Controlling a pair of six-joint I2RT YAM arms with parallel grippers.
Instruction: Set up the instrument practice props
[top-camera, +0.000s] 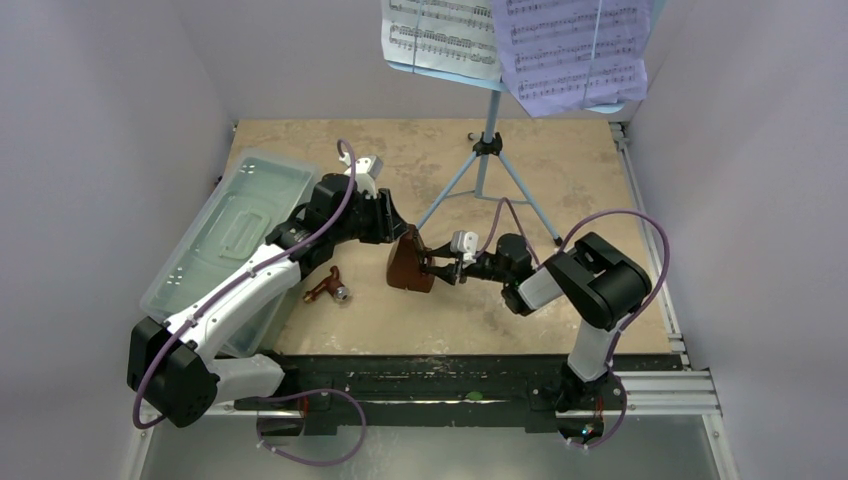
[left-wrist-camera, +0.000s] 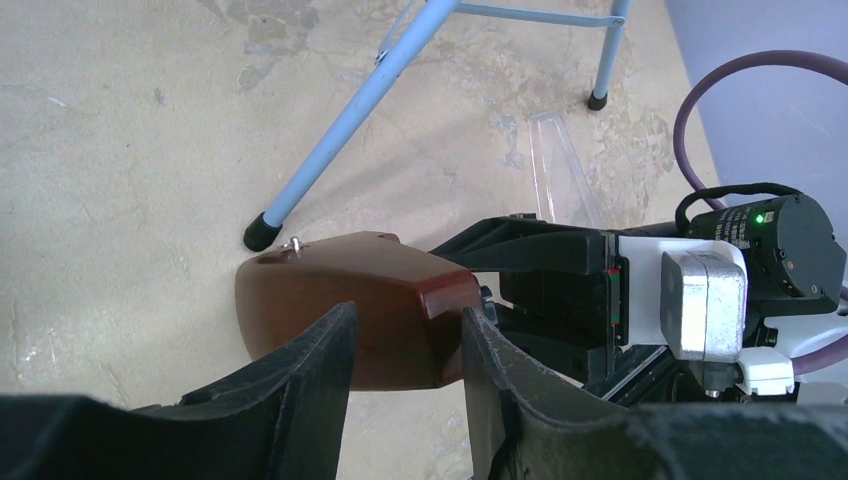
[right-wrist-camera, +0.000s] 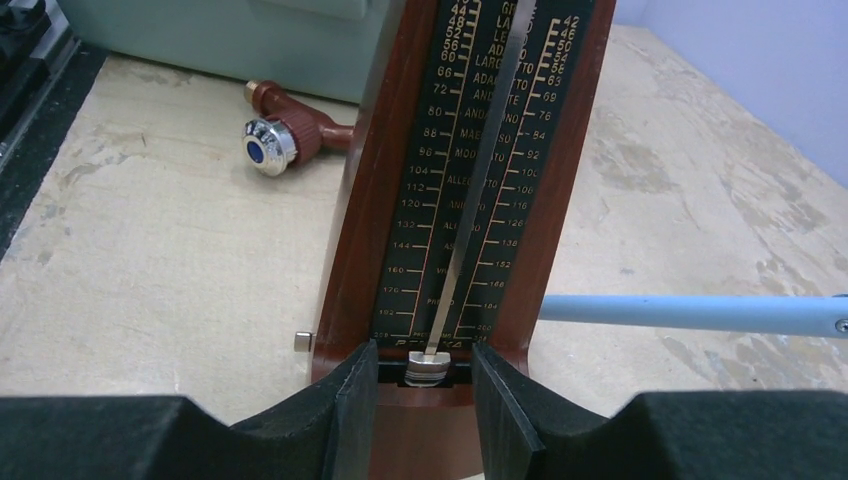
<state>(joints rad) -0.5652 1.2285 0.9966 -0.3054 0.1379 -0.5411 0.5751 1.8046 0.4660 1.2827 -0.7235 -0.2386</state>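
the step in hand looks to be readying the metronome (top-camera: 408, 264), which stands upright mid-desk, just in front of the music stand (top-camera: 487, 150). the stand is already up at the back, with the sheet-music pages (top-camera: 520, 40) on it. the metronome's clear cover (left-wrist-camera: 560, 170) lies off to the side, on the desk (top-camera: 400, 150) near one tripod foot.

the left pincer (left-wrist-camera: 405, 330) is partly open, its fingers pressed on either side of the wooden body, apparently steadying it. the right pincer (right-wrist-camera: 425, 360) faces the tempo scale with its jaws apart. they flank the silver weight at the foot of the pendulum (right-wrist-camera: 480, 180) with a gap each side, so it holds nothing.

the next move probably calls for closing the right pincer on the pendulum's weight, without tipping the body.

room is tight here. a light-blue tripod leg (right-wrist-camera: 690, 313) runs just beside the metronome on the right arm's side. a small brown key with a silver knob (right-wrist-camera: 290, 128) lies near on the other side (probably the winder). the clear lidded box (top-camera: 235, 225) lines the desk's left edge. the near strip of desk is the freest.
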